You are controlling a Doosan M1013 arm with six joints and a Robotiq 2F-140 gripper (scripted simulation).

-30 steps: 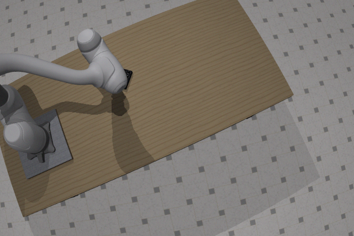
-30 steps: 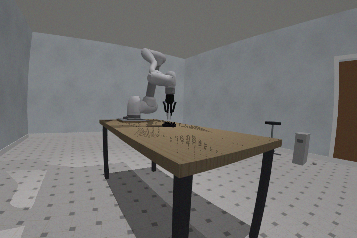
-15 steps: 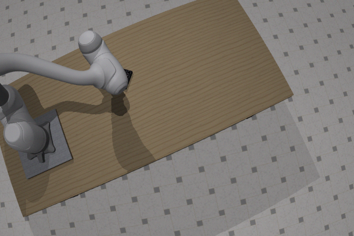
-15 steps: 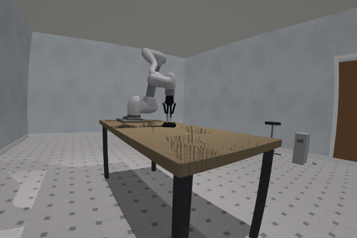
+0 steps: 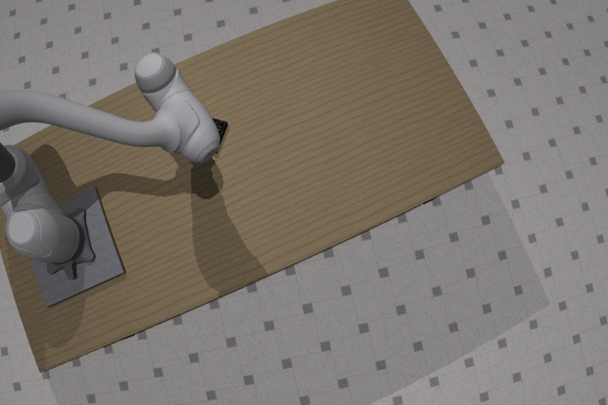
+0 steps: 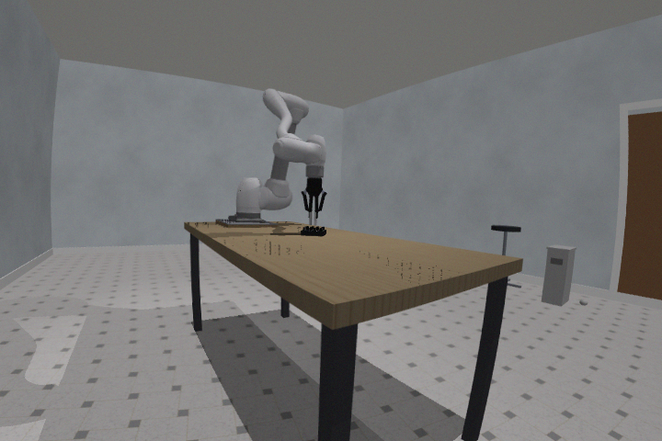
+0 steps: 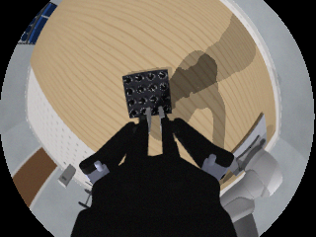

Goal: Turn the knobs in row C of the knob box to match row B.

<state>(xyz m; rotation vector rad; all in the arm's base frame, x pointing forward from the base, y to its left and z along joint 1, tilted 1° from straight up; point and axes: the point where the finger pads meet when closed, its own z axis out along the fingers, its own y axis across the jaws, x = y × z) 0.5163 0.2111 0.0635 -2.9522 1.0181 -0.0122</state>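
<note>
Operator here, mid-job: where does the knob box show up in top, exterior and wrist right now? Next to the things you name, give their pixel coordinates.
Top: knob box [image 5: 222, 127] [image 6: 313, 232] [image 7: 146, 94] left of centre, mostly hidden under the arm.
Exterior: near the centre, below the gripper [image 6: 313, 224] [image 7: 154, 113].
Wrist: just above centre, at the fingertips.
Shared landmark: the wooden table [image 5: 352, 119] [image 6: 342, 270] [image 7: 99, 44].

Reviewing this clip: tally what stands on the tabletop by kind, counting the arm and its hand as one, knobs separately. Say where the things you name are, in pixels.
Robot arm [image 5: 182, 112] [image 6: 296, 151] with hand [image 6: 313, 224] [image 7: 154, 113]: 1
Knob box [image 5: 222, 128] [image 6: 313, 233] [image 7: 146, 94]: 1
Knobs on the box, four rows of four: 16
Total: 18
</note>
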